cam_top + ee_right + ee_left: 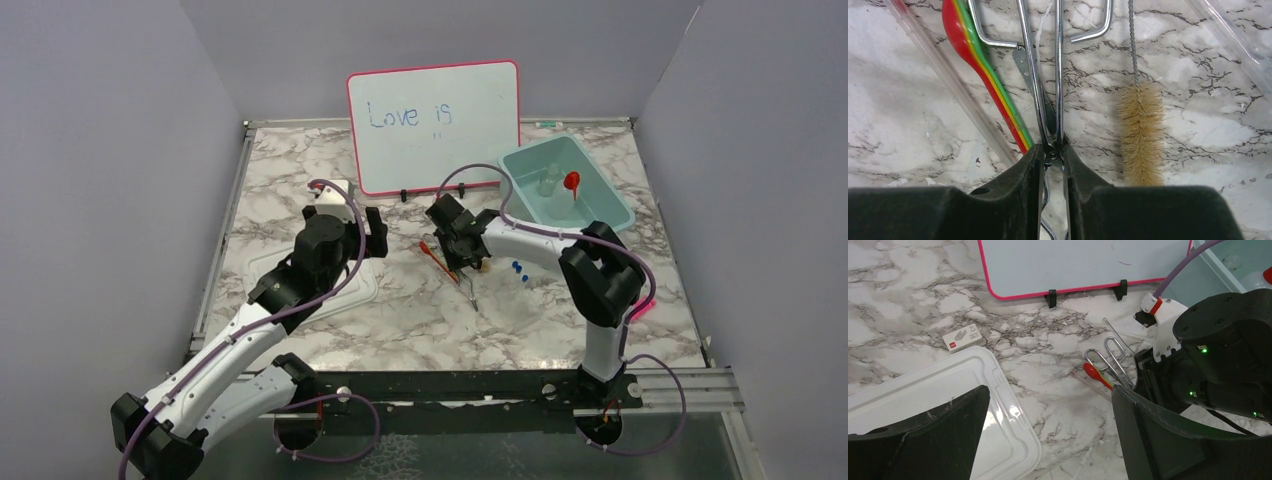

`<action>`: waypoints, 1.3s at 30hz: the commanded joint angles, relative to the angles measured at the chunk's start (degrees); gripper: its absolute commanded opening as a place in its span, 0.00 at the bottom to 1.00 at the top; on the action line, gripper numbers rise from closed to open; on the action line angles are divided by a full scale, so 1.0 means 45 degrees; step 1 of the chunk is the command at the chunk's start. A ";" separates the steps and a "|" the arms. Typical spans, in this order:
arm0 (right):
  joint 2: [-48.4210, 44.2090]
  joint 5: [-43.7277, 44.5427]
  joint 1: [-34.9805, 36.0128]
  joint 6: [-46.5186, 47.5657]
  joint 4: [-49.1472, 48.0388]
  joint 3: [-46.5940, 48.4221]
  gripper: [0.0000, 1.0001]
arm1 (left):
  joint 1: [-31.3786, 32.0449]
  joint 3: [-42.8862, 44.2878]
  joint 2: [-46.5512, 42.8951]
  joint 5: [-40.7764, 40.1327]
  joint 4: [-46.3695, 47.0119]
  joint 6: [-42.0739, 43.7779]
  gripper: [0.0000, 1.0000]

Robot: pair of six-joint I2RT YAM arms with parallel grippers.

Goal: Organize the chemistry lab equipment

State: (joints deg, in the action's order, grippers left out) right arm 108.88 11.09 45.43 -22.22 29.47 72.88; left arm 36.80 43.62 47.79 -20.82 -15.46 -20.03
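Observation:
My right gripper (pixel 1053 152) is down on the table with its fingers pressed on either side of the metal tweezers (pixel 1058 75) at their pivot. The tweezers' looped handles point away from me. Left of them lie a red, yellow and green stick (pixel 983 65) and a clear rod (pixel 948 80). A wire brush (pixel 1141 132) with tan bristles lies to the right. In the top view my right gripper (pixel 462 262) is at the table's middle. My left gripper (pixel 1049 392) hangs wide open over the marble beside a white lid (pixel 948 385), holding nothing. A clear beaker (pixel 548 183) and a red-topped wash bottle sit in the teal bin (pixel 600 200).
The pink-framed whiteboard (pixel 435 120) stands at the back on two black feet. A small white box (pixel 962 337) lies left of centre. Blue bits (pixel 518 267) rest by the right forearm, and a pink marker (pixel 640 308) lies near the right edge.

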 commanded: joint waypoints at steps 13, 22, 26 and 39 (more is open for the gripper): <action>0.0007 -0.0025 0.0022 0.0256 -0.0148 0.0289 0.16 | -0.0071 -0.0025 0.0072 -0.0022 0.0350 0.0115 0.94; -0.2592 0.0126 0.0017 0.0435 -0.0802 -0.0212 0.09 | -0.0071 -0.0024 0.0029 -0.0021 0.0351 0.0116 0.94; -0.3529 0.0682 0.0022 0.0129 -0.0696 -0.0142 0.04 | -0.0071 -0.0024 -0.0009 -0.0022 0.0352 0.0116 0.94; -0.5990 0.1281 -0.2609 0.1689 -0.0238 0.2339 0.04 | -0.0081 -0.0029 -0.0061 0.0020 0.0341 0.0115 0.94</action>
State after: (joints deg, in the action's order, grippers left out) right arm 85.97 15.11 40.27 -18.81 29.15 78.17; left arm 36.80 43.62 48.12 -20.82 -15.46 -20.03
